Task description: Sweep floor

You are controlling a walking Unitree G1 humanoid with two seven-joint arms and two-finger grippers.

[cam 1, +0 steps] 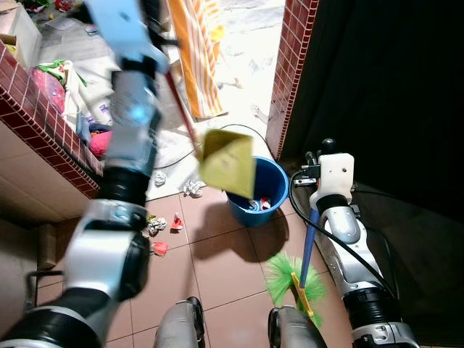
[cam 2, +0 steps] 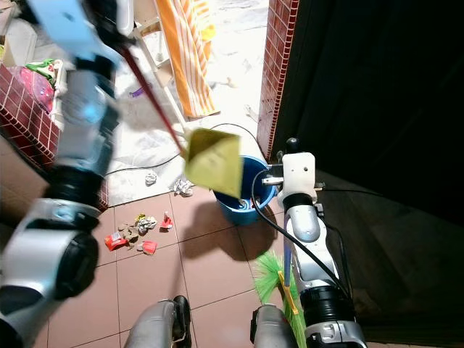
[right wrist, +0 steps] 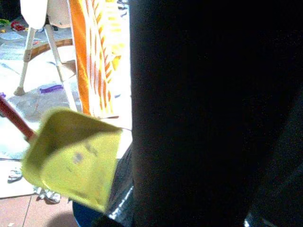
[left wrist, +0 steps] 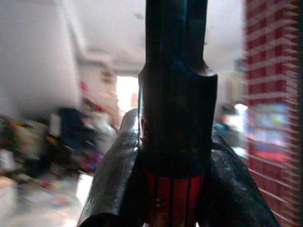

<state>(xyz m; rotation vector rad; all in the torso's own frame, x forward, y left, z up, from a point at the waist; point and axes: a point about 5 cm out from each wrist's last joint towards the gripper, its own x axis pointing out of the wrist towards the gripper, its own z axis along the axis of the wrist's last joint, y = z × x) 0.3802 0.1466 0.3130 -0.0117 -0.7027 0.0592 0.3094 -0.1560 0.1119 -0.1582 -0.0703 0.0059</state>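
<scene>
Left gripper [left wrist: 175, 189] is clamping the dustpan's red handle [cam 1: 179, 101], its black fingers [left wrist: 113, 184] pressing against the shaft from both sides, and you are holding that arm raised high in front of the head camera. Your yellow dustpan [cam 1: 228, 163] is hanging tilted in the air, its lower edge sitting just over the rim of the blue bucket [cam 1: 274, 177], which is standing on the red floor tiles beside the brick doorpost [cam 1: 288, 80]. Some red and white scraps are lying inside the bucket. Your right arm is reaching low on the right, and the blue broom handle [cam 1: 309, 243] is running down beside it to the green bristles [cam 1: 284, 279], which are resting on the floor near your feet; the right gripper is closed around the handle. Crumpled paper [cam 1: 192, 188] and red wrappers [cam 1: 161, 248] are lying scattered on the tiles to the left of the bucket. An orange striped cloth [cam 1: 199, 58] is hanging beyond the bucket.
</scene>
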